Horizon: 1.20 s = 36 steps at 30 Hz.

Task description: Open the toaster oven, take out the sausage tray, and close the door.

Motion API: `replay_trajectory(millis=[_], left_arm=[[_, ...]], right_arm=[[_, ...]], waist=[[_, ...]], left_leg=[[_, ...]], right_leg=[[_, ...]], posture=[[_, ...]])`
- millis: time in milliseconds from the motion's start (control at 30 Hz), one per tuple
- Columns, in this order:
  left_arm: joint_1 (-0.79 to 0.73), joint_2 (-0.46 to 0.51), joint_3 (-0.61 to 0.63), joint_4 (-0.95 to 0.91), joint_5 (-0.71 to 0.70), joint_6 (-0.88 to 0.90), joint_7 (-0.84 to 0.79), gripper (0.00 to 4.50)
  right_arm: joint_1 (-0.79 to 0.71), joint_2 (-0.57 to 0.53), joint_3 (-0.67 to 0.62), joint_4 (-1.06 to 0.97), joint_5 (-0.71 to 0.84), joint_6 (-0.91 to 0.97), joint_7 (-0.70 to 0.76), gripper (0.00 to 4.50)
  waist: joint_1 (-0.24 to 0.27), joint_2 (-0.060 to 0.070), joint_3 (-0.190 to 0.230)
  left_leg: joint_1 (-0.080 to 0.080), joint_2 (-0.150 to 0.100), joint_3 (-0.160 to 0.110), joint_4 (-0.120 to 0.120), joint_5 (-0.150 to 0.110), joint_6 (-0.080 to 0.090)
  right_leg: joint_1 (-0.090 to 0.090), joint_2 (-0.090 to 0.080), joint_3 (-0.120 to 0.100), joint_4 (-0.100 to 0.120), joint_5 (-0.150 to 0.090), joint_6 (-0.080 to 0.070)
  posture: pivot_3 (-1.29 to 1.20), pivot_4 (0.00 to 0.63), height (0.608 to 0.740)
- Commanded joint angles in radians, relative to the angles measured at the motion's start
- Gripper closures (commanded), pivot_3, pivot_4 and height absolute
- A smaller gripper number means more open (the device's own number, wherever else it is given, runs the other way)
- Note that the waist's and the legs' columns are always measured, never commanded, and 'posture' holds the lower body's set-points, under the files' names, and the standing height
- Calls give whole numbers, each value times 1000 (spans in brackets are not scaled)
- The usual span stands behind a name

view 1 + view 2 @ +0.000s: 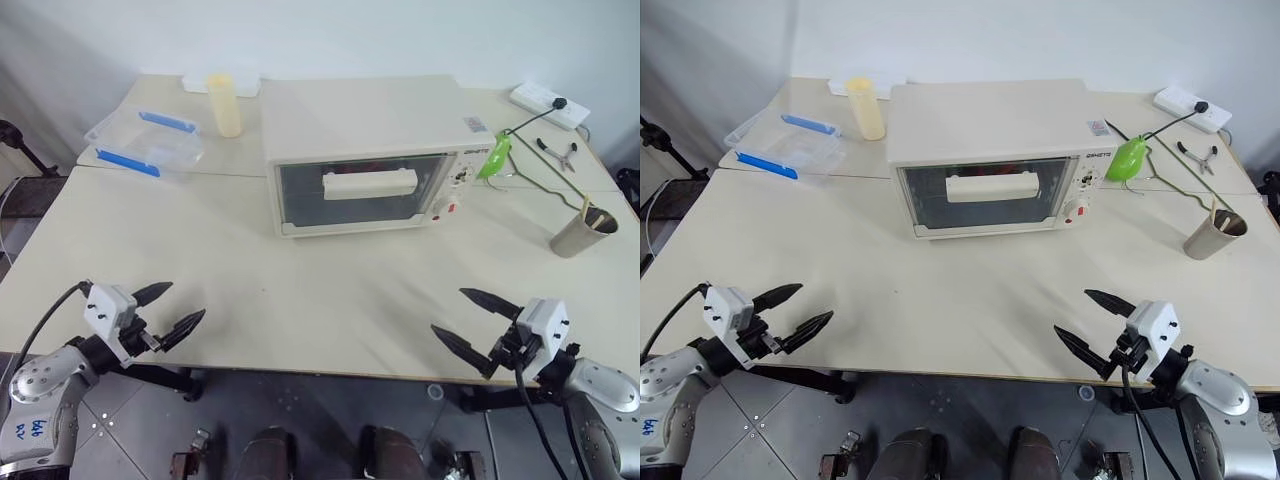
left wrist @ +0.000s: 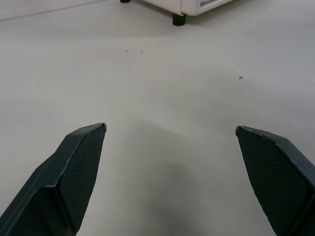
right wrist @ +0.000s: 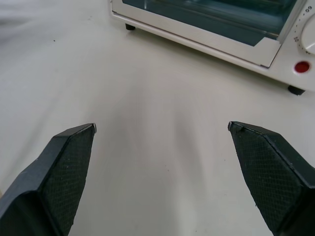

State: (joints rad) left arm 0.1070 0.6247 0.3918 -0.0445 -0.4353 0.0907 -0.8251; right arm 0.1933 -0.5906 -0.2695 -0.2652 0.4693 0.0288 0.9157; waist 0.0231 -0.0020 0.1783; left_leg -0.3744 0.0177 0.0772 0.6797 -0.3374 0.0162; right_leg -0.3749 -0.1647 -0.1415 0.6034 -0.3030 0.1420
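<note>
The cream-white toaster oven [image 1: 375, 150] stands at the middle back of the table. Its dark-glass door [image 1: 360, 190] is closed, the long cream bar handle [image 1: 369, 184] across the front and a knob panel with a red button [image 1: 458, 190] on its right. The sausage tray is hidden behind the glass. My left gripper [image 1: 180, 308] hovers open over the table's near left edge, nothing between its fingers. My right gripper [image 1: 462, 318] hovers open over the near right edge, also empty. The oven's lower front corner [image 3: 275, 49] lies ahead of the right gripper.
A clear plastic box with blue clips [image 1: 145, 142] and a yellowish cup [image 1: 223, 104] sit at the back left. Right of the oven are a green object [image 1: 494, 158] on a wire, a metal cup [image 1: 583, 232], pliers [image 1: 558, 152] and a power strip [image 1: 548, 104].
</note>
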Motion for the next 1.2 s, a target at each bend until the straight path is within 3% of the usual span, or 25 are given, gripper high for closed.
replay_trajectory(millis=[33,133,167,300,367,567,833,1067,1200], left_arm=[[-4,2,27,-38,-21,-19,1,11],[-34,-3,41,-67,-97,66,24,11],[-41,29,50,-85,-224,211,-12,11],[-112,39,52,-138,-326,268,-50,11],[-124,36,48,-159,-344,290,-55,11],[-161,32,7,-251,-377,354,-31,11],[-167,24,-2,-292,-369,375,5,11],[-175,17,-9,-296,-376,379,20,11],[-210,12,-8,-273,-393,391,24,11]], right_arm=[[-15,-18,0,-34,9,-1,8,0],[-55,-13,17,-51,57,46,16,0],[-103,-5,34,-61,73,75,-1,0],[-338,70,83,-45,206,291,-136,0],[-396,85,89,-21,230,329,-138,0],[-578,118,174,179,89,191,-58,0],[-707,152,180,371,21,100,-27,0],[-757,184,168,427,20,53,-1,0],[-751,172,172,357,62,88,58,0]], waist=[[0,0,0],[0,0,0],[0,0,0],[-18,0,0],[-21,0,0],[-27,0,0],[-28,0,0],[-28,0,0],[-26,0,0]], left_leg=[[0,0,0,0,0,0],[0,0,1,0,0,0],[0,0,1,0,0,0],[2,7,3,2,0,0],[3,7,3,1,-1,-1],[3,2,5,2,-6,1],[3,2,8,2,-6,1],[3,3,9,2,-6,1],[3,3,9,2,-6,1]], right_leg=[[0,0,0,0,0,0],[0,0,1,0,0,0],[0,0,1,0,0,0],[-1,1,4,3,0,0],[-1,2,4,4,0,0],[-2,3,5,5,0,0],[-2,2,7,3,0,0],[-2,3,8,3,0,0],[-3,3,8,3,0,0]], posture=[[0,150,740],[0,150,740],[0,150,740],[0,150,740],[0,150,740],[0,150,740],[0,150,740],[0,150,740],[0,150,740]])
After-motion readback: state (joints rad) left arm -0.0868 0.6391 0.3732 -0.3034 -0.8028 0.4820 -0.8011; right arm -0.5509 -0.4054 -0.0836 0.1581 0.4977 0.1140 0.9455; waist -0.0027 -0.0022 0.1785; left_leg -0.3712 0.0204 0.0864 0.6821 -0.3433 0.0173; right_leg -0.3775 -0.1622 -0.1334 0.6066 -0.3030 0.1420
